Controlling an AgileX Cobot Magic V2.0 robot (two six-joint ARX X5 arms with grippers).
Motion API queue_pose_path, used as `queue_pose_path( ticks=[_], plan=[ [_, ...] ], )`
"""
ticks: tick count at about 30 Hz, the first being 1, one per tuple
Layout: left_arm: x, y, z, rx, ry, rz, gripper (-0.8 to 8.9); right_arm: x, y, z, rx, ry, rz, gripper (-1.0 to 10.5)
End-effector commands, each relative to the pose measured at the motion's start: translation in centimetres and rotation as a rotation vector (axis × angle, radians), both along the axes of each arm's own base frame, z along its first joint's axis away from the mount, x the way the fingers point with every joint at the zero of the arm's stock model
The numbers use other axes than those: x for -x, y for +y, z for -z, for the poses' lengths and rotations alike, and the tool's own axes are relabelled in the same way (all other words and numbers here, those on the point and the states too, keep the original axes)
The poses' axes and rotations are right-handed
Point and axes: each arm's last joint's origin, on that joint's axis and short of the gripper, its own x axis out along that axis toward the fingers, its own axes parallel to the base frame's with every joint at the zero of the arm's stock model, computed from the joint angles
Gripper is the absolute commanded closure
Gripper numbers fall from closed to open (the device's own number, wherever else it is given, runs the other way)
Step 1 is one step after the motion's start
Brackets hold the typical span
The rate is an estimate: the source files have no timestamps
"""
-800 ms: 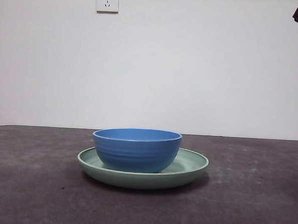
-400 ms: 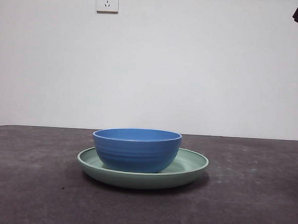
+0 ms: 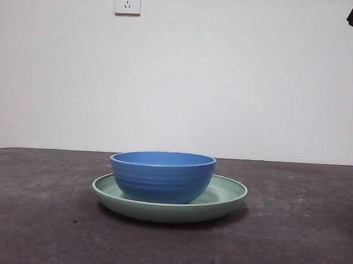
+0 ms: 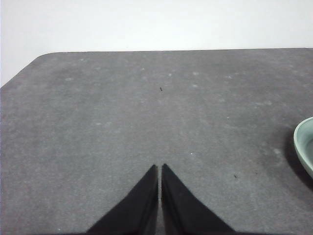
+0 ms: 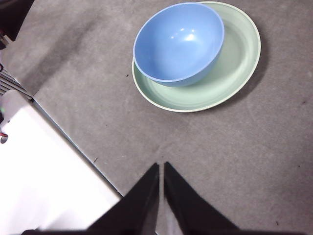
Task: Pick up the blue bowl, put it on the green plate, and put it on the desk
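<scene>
We find the bowl seated in the plate, off-centre toward one rim. The plate rests on the tabletop. Both the left gripper and right gripper hold their fingers closed on nothing, well clear of the plate. A rim grasp on the glossy bowl could slip, or probably drag the plate along.

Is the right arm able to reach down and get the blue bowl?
Probably yes. The blue bowl sits uncovered on the green plate, and only bare desk lies between it and the right gripper. Its jaws are shut, so they must open first.
</scene>
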Motion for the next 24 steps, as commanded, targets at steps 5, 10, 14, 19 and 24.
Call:
queue_pose_path(
  ticks=[5,10,14,19,24],
  plan=[
    [-0.1,0.0,0.8,0.005,0.028,-0.002,8.03,-0.1,0.1,-0.2,-0.002,-0.016,-0.016,9.4],
    [-0.1,0.0,0.8,0.005,0.028,-0.002,8.03,-0.1,0.1,-0.2,-0.002,-0.016,-0.016,9.4],
    [-0.1,0.0,0.8,0.005,0.028,-0.002,8.03,-0.1,0.1,-0.2,-0.002,-0.016,-0.016,9.4],
    [-0.1,0.0,0.8,0.005,0.028,-0.002,8.03,-0.1,0.1,-0.2,-0.002,-0.016,-0.016,9.4],
    [-0.1,0.0,0.8,0.005,0.028,-0.002,8.03,0.1,-1.0,-0.8,0.024,-0.161,0.023,9.4]
  ],
)
